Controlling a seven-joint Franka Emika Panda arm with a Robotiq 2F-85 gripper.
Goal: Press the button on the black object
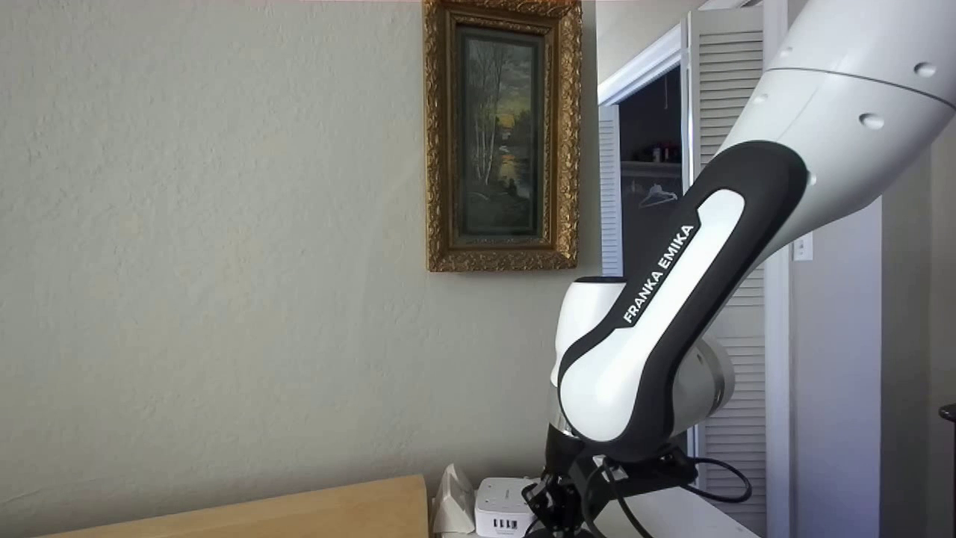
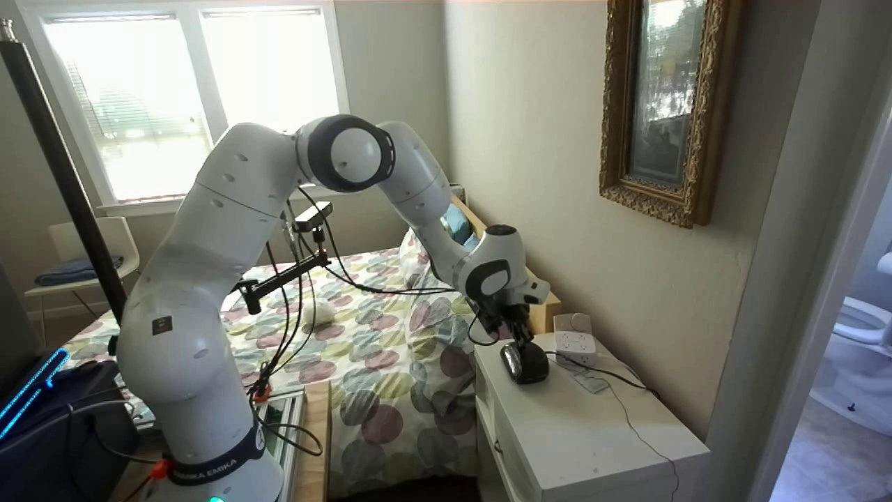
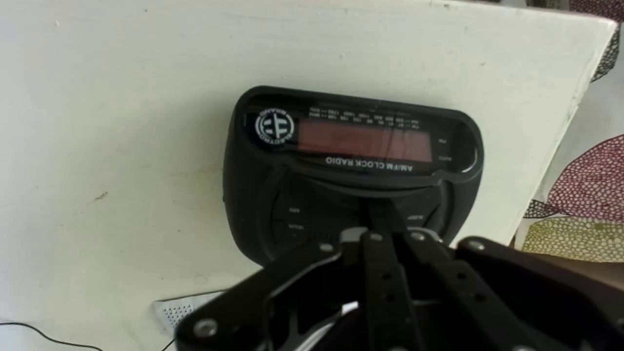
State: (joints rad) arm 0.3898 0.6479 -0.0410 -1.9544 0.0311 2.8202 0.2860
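1. Clock radio, black. Stands upright on its base upon the surface, close to the corner where the front edge meets the end edge by the headboard. Its display faces the front edge, presumably for reading from the room; no lit digits show. That leaves the button panel facing upward, open to reach from above.

2. Tool, black. Points down over the middle of that panel, jaws pressed together and pinching nothing — a sensible setting, as the job wants one narrow prod, not a grip. Whether it touches or hangs just above cannot be told, since the tool hides the spot beneath. Judged stage: at the press, or on the brink of it. Which button is meant cannot be singled out. A straight downward push seems best — a slanted one could slide or tip the radio.

3. Cord, black. Runs from behind the radio towards the back edge, probably so routed to leave the front free.

4. Socket block, white, in both exterior views. Sits near the back edge, towards the headboard end, likely put there to be out of the way.
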